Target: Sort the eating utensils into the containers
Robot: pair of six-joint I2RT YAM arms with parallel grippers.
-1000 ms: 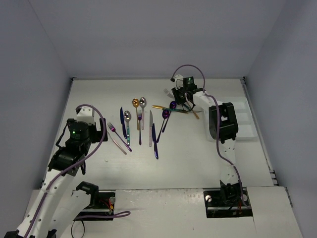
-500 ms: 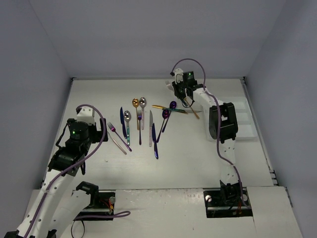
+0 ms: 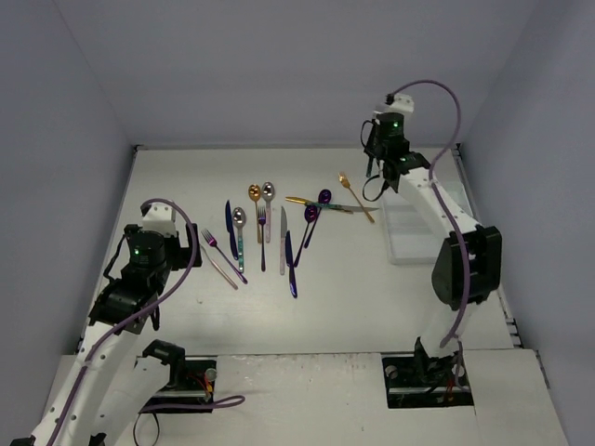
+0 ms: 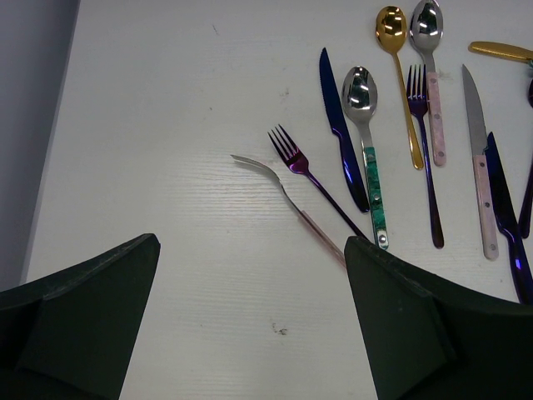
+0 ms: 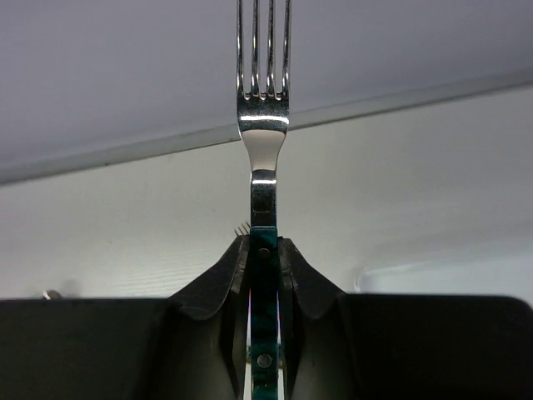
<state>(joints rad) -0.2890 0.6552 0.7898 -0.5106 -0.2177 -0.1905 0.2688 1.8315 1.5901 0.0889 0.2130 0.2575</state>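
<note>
Jaws on my right gripper pinch the teal handle of a silver fork, with its neck and tines reaching straight out beyond the fingertips. That grip looks narrow to me and most of the fork hangs forward of it, so I judge a quick wrist turn could swing the fork in the pinch or let it slide out. Well below those jaws, back toward the arm's base, lies the white tray. I cannot make out its dividers from above, so I could snag the tines on a wall or drop the fork in the wrong compartment. My left gripper has its jaws spread wide and holds nothing. Just ahead of them a purple fork and a pink-handled fork lie close together, so one closing could catch both.
</note>
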